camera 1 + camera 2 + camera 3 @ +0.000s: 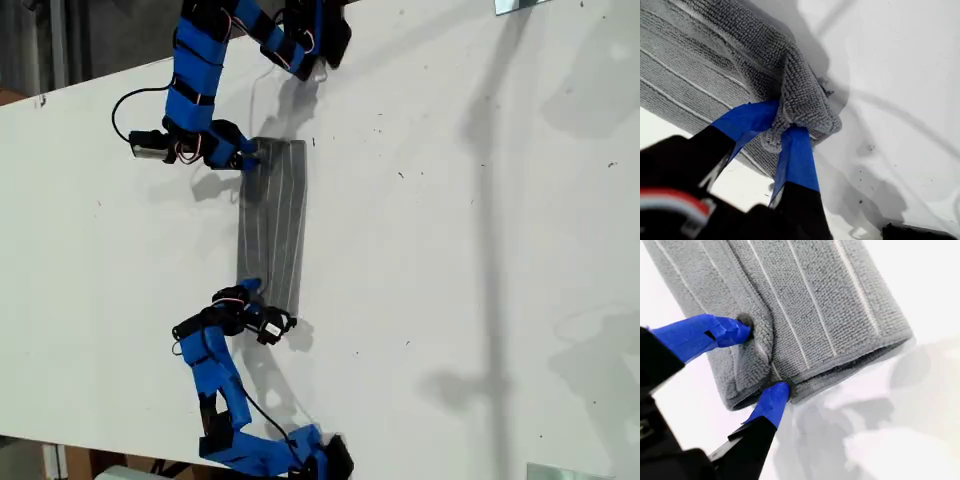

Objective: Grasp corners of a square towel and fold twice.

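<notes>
- Only my first gripper has hold of fabric so far, and the big risk I see is a corner slipping out mid-fold. My first gripper is pinched nearly closed on a bunched-up corner, and that wad looks like it could squirm free if it's pulled sideways.
- My second gripper is wider apart, tips pressing into a thick doubled edge at the other end. I can't tell if it will catch every layer; if not, the layers would peel apart on the lift.
- If the two arms move unevenly, I'd expect the strip to twist and the edges to land crooked.
- The towel lies flat on the white table, folded into a narrow strip, a bit towards the exterior view's left, with an arm at each short end.
- Its long axis runs top to bottom in the exterior view, and the pale stripes run the same way.
- Can't say from the wrist views which arm holds which end.
</notes>
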